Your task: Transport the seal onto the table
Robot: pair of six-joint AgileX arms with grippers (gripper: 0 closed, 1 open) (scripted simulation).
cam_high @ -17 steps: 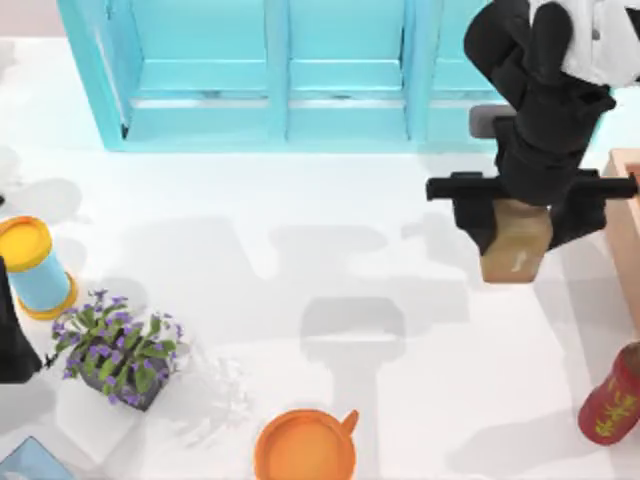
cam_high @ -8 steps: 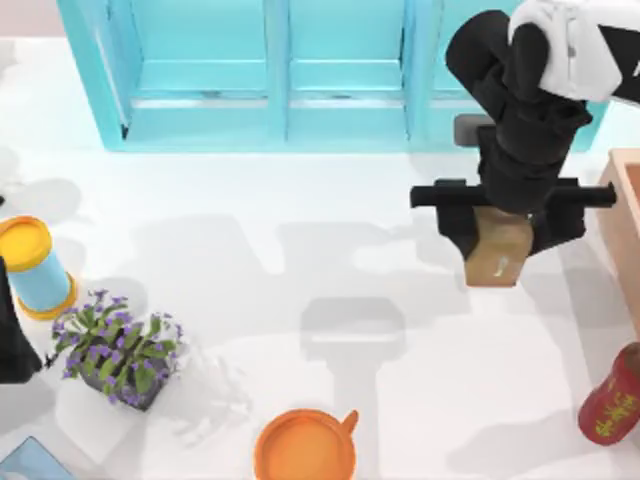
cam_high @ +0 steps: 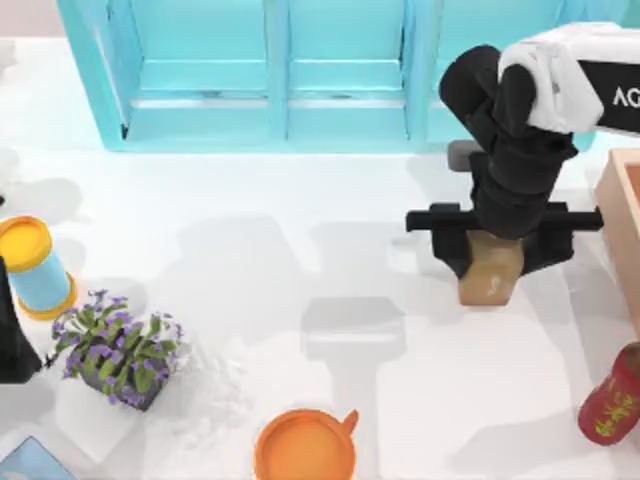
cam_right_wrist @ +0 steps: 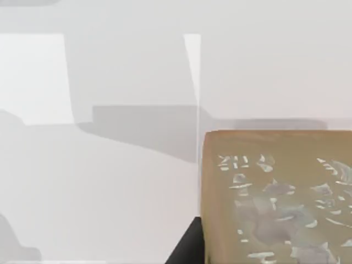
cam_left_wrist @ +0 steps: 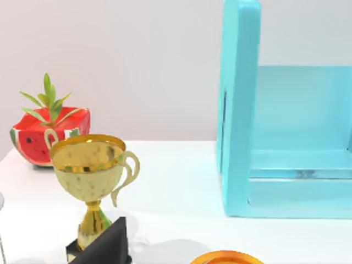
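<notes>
Our right end effector (cam_high: pixel 492 262) grips the seal (cam_high: pixel 490 278) over the white surface (cam_high: pixel 300 220), in front of the turquoise shelf cabinet (cam_high: pixel 280 70). Our left arm (cam_high: pixel 12 330) sits parked at the left edge beside the flower pot (cam_high: pixel 120 355).

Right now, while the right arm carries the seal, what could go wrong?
The right gripper holds the seal only by its upper part; most of the block hangs below the fingers, so it might slip or land tilted and tip over. The light-wood box sits close on the right side of the table, and a sideways swing could knock it. The left arm is parked at the table's left edge.
</notes>
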